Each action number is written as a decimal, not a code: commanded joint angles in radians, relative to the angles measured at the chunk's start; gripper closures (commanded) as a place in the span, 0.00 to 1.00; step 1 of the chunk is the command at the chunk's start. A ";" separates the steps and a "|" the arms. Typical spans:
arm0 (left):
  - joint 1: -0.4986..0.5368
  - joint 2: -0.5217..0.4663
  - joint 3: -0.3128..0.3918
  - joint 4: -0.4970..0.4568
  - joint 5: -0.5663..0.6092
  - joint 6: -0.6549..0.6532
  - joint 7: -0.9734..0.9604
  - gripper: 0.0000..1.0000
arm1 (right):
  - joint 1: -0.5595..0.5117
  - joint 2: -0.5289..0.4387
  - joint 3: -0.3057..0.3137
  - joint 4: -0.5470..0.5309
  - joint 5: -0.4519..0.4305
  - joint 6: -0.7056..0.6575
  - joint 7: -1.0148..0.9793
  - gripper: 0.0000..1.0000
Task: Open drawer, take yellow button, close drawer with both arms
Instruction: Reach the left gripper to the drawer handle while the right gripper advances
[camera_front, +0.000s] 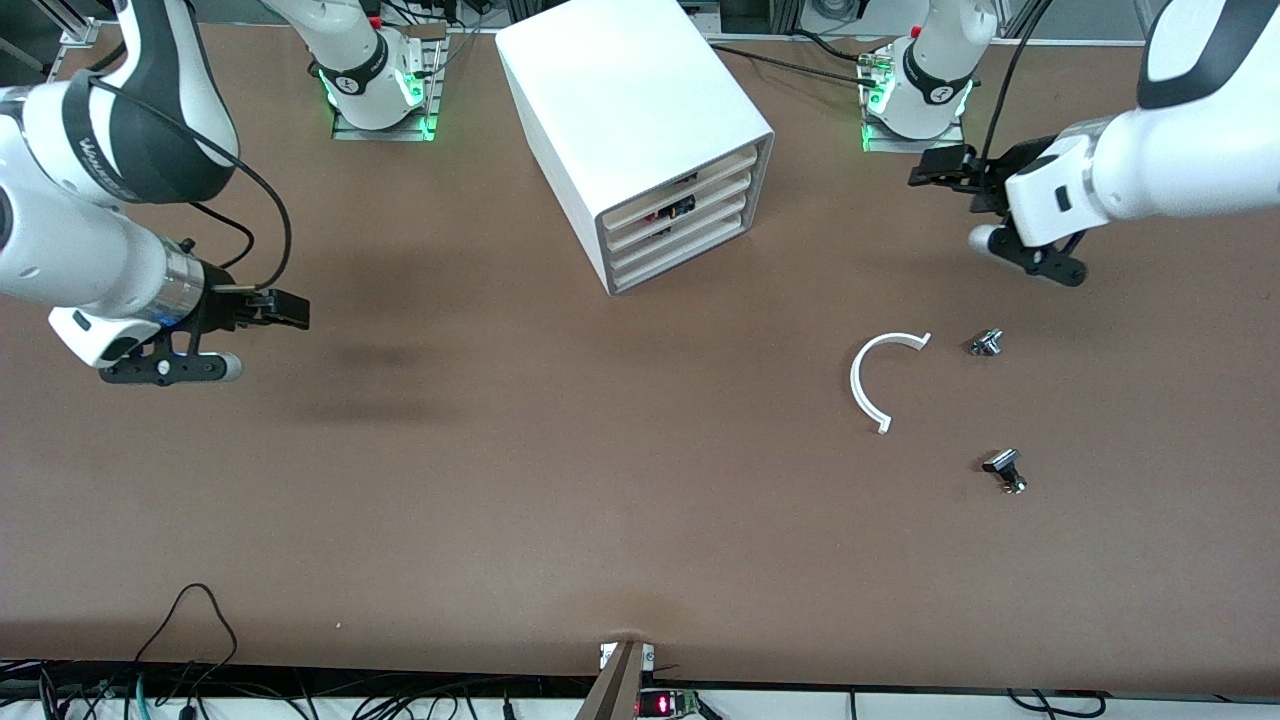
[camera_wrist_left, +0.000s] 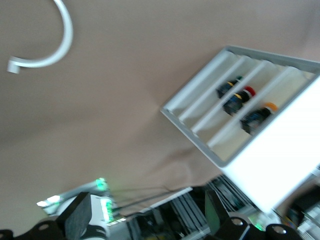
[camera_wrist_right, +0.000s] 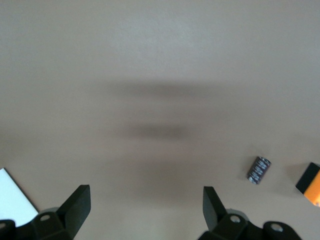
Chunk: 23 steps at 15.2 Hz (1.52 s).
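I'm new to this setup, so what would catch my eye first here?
The big white cabinet with four stacked drawers stands on the table between the arm bases. Nearer the camera, toward the left arm's end, lies a white curved strip. The left gripper and right gripper hover open.

Light falls evenly from overhead onto the counter (camera_front: 500, 500), bright and without glare on its matte brown surface, and my right hand (camera_front: 285, 310) casts soft, smeared shadows on the counter beneath it. The top of the white cabinet (camera_front: 620, 100) is nearly washed out, and green indicator glow shows at my two bases. My left wrist view is motion-blurred throughout, with the cabinet's edges soft; my right wrist view is soft too, with a diffuse dark shadow band at its middle.
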 joint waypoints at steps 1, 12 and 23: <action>0.008 0.057 -0.002 0.011 -0.110 -0.042 0.073 0.00 | 0.011 0.028 0.001 -0.006 0.007 0.046 0.046 0.01; -0.001 0.148 -0.005 -0.316 -0.515 0.115 0.490 0.01 | 0.083 0.082 0.001 0.001 0.143 0.173 0.286 0.01; -0.004 0.051 -0.118 -0.622 -0.799 0.352 0.737 0.14 | 0.217 0.139 0.001 0.085 0.142 0.229 0.650 0.01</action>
